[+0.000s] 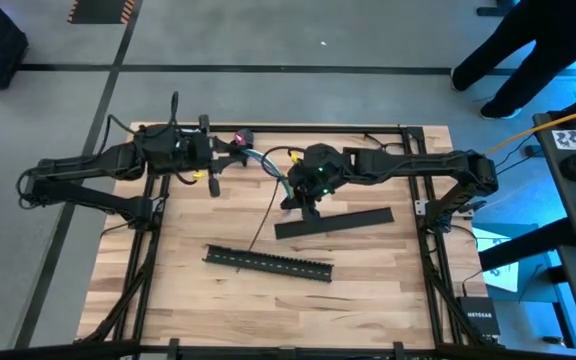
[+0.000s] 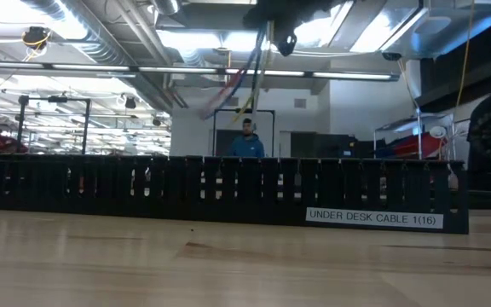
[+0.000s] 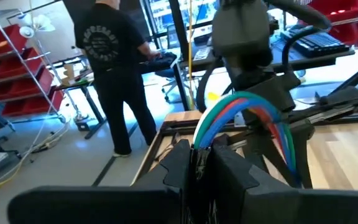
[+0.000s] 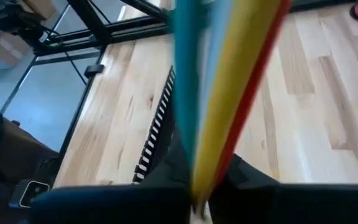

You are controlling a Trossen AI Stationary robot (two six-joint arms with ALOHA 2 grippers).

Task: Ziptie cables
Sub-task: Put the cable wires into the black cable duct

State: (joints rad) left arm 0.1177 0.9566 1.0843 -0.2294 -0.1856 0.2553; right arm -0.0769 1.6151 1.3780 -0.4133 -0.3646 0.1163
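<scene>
The cables (image 1: pixel 265 162), a bundle of blue, red, green and yellow wires, hang in an arc above the table between both grippers. My left gripper (image 1: pixel 230 148) is shut on one end and my right gripper (image 1: pixel 294 190) on the other. The left wrist view shows the bundle (image 3: pixel 241 109) curving from my left fingers to the right arm's hand. In the low view the wires (image 2: pixel 247 72) hang high above the table. A hair-thin dark ziptie (image 1: pixel 263 218) runs from beside my right gripper toward the near edge; whether it touches the gripper, I cannot tell. My left gripper pinches the bundle's end (image 3: pixel 199 144) between its two fingers, which come nearly level from the table's left. The wires rise out of the fingers and arc away, clear of the table. My right gripper pinches the bundle (image 4: pixel 199 180) between its two fingers, slanting down from the table's right. The wires run up and away from the fingers, clear of the table.
A long black slotted channel (image 1: pixel 268 262) lies near the table's front, and its flat black cover (image 1: pixel 334 222) lies just near of my right gripper. In the low view the channel (image 2: pixel 220 192) spans the picture. A person (image 3: pixel 110 68) stands beyond the table's far side.
</scene>
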